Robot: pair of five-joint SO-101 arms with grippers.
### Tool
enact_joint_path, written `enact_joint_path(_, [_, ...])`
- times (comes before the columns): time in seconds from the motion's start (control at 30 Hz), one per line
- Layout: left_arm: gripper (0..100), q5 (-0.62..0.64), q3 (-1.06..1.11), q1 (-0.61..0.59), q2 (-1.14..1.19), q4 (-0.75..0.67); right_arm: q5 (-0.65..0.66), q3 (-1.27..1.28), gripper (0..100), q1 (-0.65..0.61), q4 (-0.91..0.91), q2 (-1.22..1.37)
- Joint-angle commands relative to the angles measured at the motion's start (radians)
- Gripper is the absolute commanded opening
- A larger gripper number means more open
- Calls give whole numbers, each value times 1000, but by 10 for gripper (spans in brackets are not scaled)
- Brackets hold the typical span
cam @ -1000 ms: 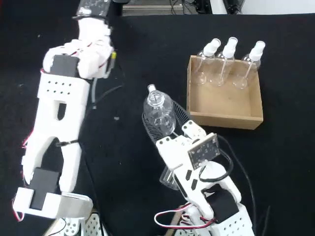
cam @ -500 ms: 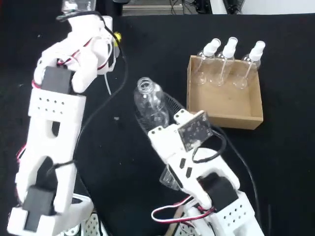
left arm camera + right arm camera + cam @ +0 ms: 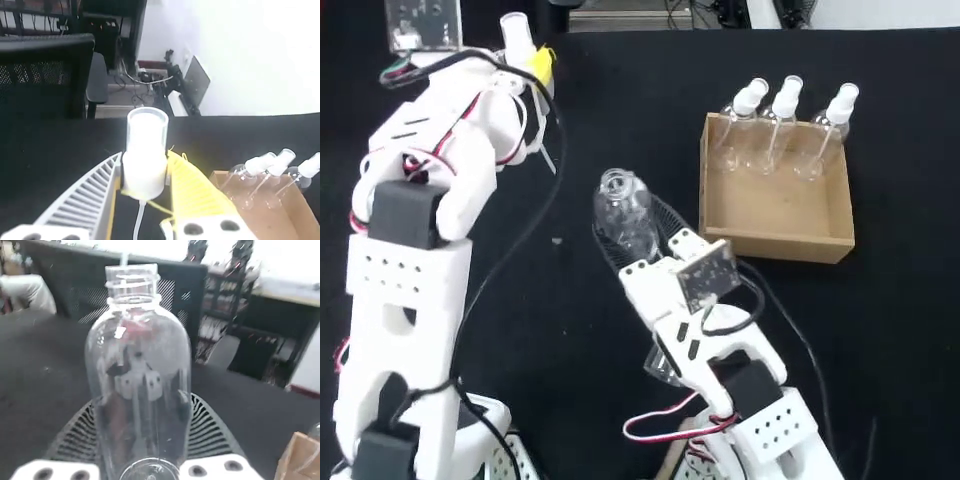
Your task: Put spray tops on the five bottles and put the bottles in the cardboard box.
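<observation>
1. Pinching a spray top (image 3: 146, 130) in the left gripper (image 3: 145, 162), far-left over the table (image 3: 620, 100).
2. Clamping an uncapped bottle (image 3: 137, 355) in the right gripper (image 3: 142, 430), near the cardboard box (image 3: 775, 240).
3. Lining its far wall: three capped bottles (image 3: 782, 130).

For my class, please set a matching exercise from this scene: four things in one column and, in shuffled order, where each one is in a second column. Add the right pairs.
Column one
1. spray top
2. uncapped bottle
3. three capped bottles
4. cardboard box

Column two
A. standing inside the box, along the wall farthest from the arms' bases
B. gripped in the right hand
C. resting on the black table, open side up
D. gripped in the left hand

Pairs: 1-D, 2-B, 3-A, 4-C
</observation>
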Motion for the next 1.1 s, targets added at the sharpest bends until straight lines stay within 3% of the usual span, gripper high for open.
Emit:
enact_joint_path(0.0, [30, 11, 51, 13, -104, -87, -5, 30, 11, 31, -80, -50])
enact_joint_path(0.3, [30, 14, 262, 13, -345, -273, -5, 50, 11, -3, -80, -50])
enact_joint_path(0.5, [30, 158, 435, 12, -554, -407, -37, 70, 11, -8, -84, -50])
enact_joint_path(0.73, [30, 172, 593, 13, -758, -537, -75, 76, 11, -8, -84, -50])
enact_joint_path(0.93, [29, 166, 616, 176, -807, -539, -75, 76, 11, -8, -84, -50])
enact_joint_path(1.07, [29, 55, 638, 243, -763, -571, -74, 76, 11, -8, -84, -50])
